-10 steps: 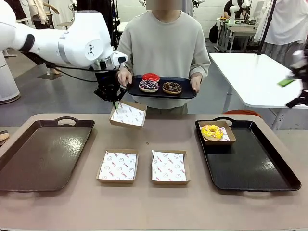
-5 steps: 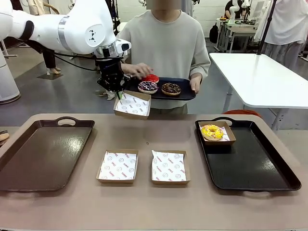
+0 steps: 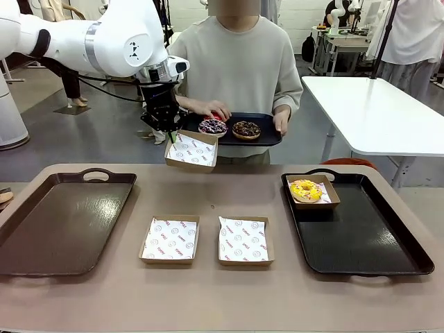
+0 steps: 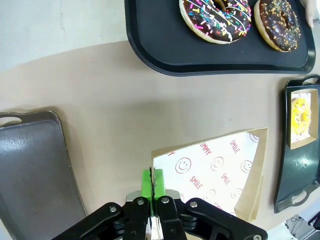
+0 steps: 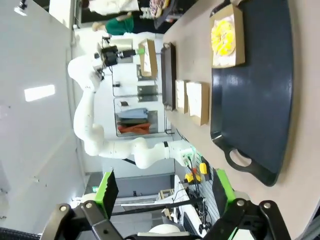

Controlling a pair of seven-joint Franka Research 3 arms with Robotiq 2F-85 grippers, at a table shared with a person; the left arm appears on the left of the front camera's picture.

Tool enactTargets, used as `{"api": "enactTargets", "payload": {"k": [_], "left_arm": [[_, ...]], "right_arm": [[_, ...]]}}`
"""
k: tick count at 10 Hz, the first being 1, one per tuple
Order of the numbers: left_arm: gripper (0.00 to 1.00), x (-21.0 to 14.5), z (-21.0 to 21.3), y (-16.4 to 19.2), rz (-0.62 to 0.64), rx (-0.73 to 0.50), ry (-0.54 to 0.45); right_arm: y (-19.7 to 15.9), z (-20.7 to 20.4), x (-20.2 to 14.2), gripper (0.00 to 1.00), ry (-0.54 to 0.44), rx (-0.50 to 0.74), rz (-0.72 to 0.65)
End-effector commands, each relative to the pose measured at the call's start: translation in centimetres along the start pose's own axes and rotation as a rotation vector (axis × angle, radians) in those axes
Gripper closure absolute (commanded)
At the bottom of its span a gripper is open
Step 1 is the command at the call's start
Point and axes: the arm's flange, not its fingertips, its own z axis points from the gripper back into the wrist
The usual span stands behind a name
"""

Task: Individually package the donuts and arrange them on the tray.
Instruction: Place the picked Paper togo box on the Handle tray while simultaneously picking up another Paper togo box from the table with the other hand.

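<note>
My left gripper (image 3: 168,132) is shut on the edge of a cardboard box (image 3: 191,150) lined with printed paper, held in the air just under the person's small black tray (image 3: 267,135). That tray carries a purple sprinkled donut (image 3: 213,126) and a chocolate donut (image 3: 246,129). The person's hand (image 3: 205,108) rests on the red donut (image 3: 222,115) behind them. A yellow donut (image 3: 306,189) lies boxed on the right tray (image 3: 361,239). The left wrist view shows the green pads (image 4: 147,182) pinching the box (image 4: 215,167). My right gripper (image 5: 165,190) is open, out to the side of the right tray (image 5: 260,100).
Two empty lined boxes (image 3: 169,239) (image 3: 244,240) sit side by side at the table's middle front. A large dark tray (image 3: 62,218) lies at the left with nothing on it. A white table (image 3: 374,111) stands behind at the right.
My left gripper has carried the box up and to the right, next to the person's tray. The person's hand has moved onto the red donut. The right gripper left the front view's right edge.
</note>
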Motion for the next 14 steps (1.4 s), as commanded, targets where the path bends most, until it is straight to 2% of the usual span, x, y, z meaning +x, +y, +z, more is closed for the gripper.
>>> {"api": "enactTargets", "payload": {"k": [1,4,5,14], "left_arm": [[1.0,-0.2,0.1,0.0,-0.006,0.0,-0.004],[1.0,-0.2,0.1,0.0,-0.006,0.0,-0.004],[1.0,-0.2,0.1,0.0,-0.006,0.0,-0.004],[1.0,-0.2,0.1,0.0,-0.006,0.0,-0.004]], "right_arm": [[0.1,-0.7,0.4,0.0,-0.095,0.002,-0.019],[0.9,-1.9,1.5,0.0,-0.079,-0.069,-0.06],[-0.2,0.0,0.7,0.0,-0.068,-0.019,-0.01],[-0.2,0.0,0.7,0.0,-0.068,-0.019,-0.01]]}}
